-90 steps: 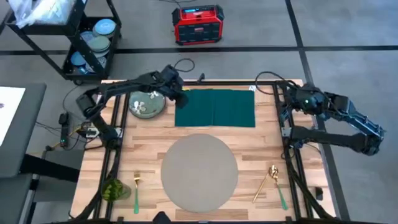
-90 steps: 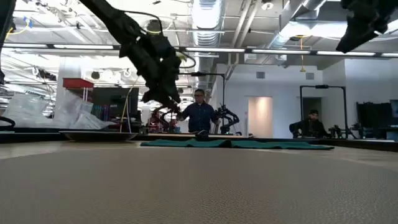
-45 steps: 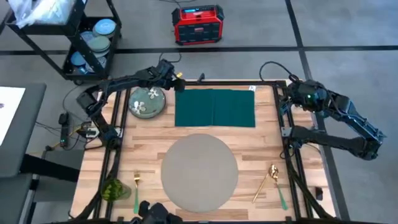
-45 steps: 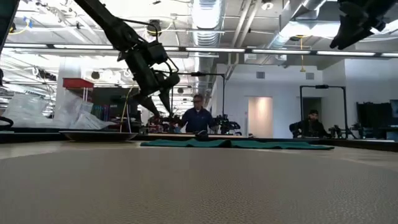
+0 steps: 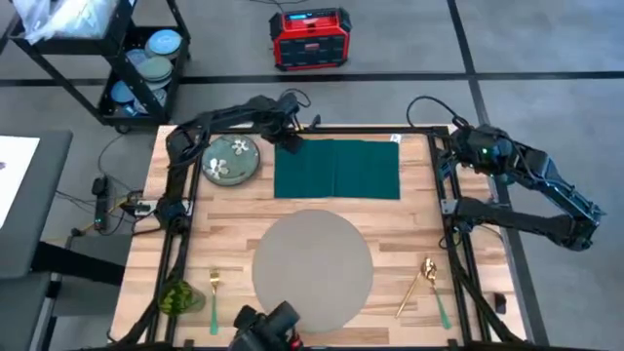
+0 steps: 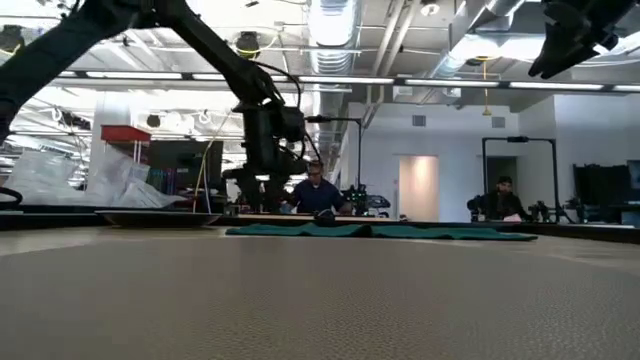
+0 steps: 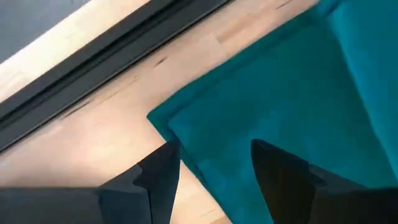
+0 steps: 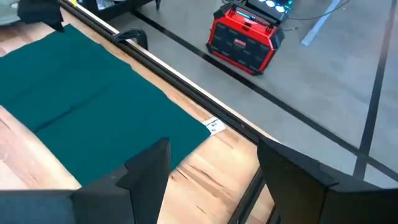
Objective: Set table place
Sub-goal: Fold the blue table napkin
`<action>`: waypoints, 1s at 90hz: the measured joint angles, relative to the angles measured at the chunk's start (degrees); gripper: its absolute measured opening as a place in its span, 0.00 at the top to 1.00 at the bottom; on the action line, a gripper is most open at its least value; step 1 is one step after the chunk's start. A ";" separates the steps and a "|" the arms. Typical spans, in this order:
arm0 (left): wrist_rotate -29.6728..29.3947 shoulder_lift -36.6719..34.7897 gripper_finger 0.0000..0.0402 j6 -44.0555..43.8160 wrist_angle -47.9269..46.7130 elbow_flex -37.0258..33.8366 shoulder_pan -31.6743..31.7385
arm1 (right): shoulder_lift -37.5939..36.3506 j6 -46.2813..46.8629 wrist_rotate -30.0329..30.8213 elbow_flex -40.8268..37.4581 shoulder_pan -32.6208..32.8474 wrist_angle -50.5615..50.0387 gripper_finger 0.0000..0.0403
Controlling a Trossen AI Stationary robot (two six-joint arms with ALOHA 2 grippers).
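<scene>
The round grey place [image 5: 312,268] lies on the table [image 5: 419,219] near its front edge. A dark teal napkin [image 5: 336,168] lies flat behind it, and a green floral plate [image 5: 231,159] sits to the napkin's left. My left gripper [image 5: 290,139] hovers open over the napkin's far left corner [image 7: 155,118], one finger on either side of that corner's left edge. My right gripper [image 5: 470,148] waits open above the table's far right corner, and its wrist view shows the napkin's far right corner [image 8: 186,134].
A gold fork [image 5: 214,291] and a green glass [image 5: 178,297] lie at the front left. A gold spoon [image 5: 419,283] and a green-handled utensil [image 5: 441,307] lie at the front right. A wire cart [image 5: 136,68] and a red box [image 5: 310,39] stand beyond the far edge.
My left gripper has swung from beside the plate out toward the far edge, then toward the table's right and down. It now stands over the napkin's far left corner. Napkin, plate and place have stayed where they were.
</scene>
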 joint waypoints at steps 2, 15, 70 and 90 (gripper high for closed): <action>-0.30 0.00 0.55 -0.28 0.02 0.04 0.03 | 0.00 0.00 0.00 0.00 0.00 -0.01 0.43; -1.61 -0.07 0.55 -1.90 0.21 0.12 1.90 | 0.00 -0.10 0.00 0.00 0.00 -0.16 0.43; 6.95 -0.11 0.55 -6.57 6.16 -5.85 4.48 | 0.00 -2.54 0.43 0.00 0.00 0.21 0.43; 8.28 -0.11 0.55 -8.37 10.88 -5.87 3.80 | 0.00 -2.54 0.42 0.00 0.00 0.13 0.43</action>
